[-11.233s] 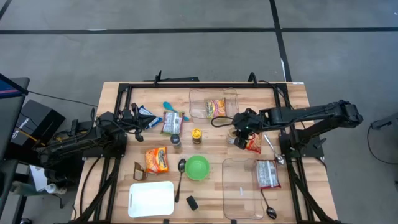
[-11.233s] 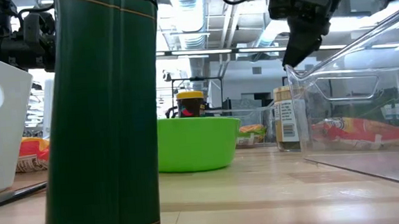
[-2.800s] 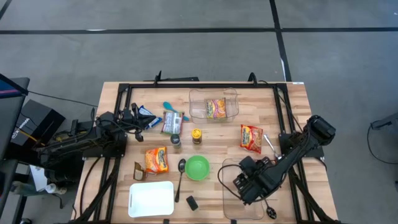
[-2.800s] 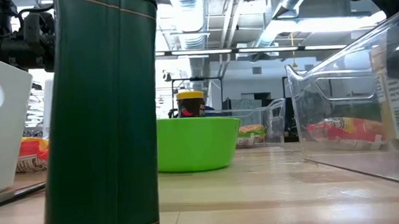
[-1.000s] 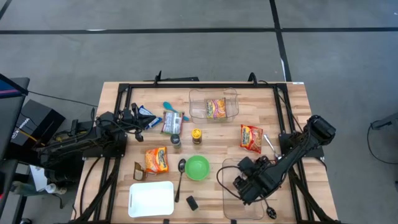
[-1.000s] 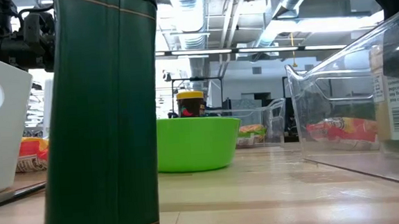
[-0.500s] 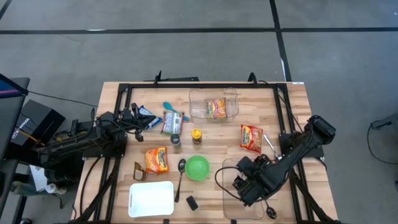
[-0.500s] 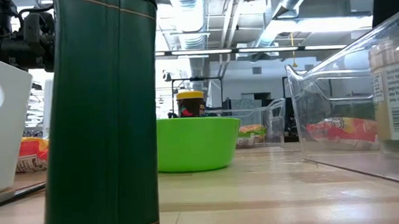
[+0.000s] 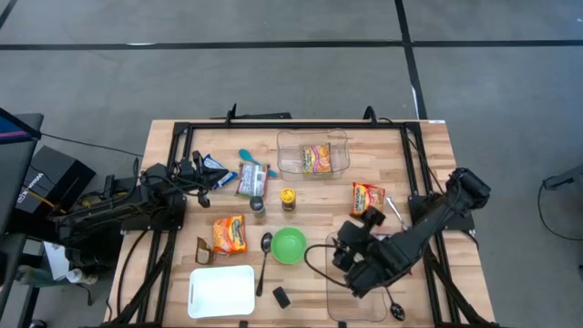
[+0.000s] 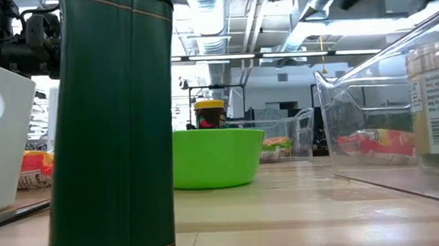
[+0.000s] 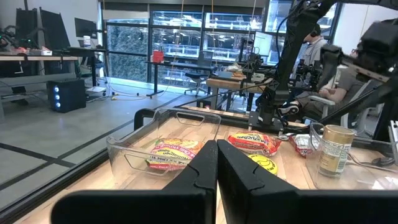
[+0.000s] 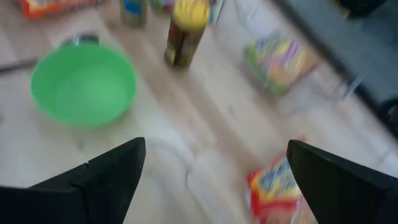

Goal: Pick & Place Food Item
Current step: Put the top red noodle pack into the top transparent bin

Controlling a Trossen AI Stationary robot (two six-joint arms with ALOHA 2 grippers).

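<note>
Spice jar [image 10: 436,98] sitting upright inside clear bin [image 9: 351,308], just beside green bowl [image 9: 290,245]. Right gripper [image 9: 349,254] hovering over bin edge nearest bowl, fingers spread wide, holding nothing. Judging retreat step: moving sideways and slightly up, clearing bin wall, avoiding bowl. Left gripper [image 11: 216,163] parked well apart from bowl, fingers pressed together.
</note>
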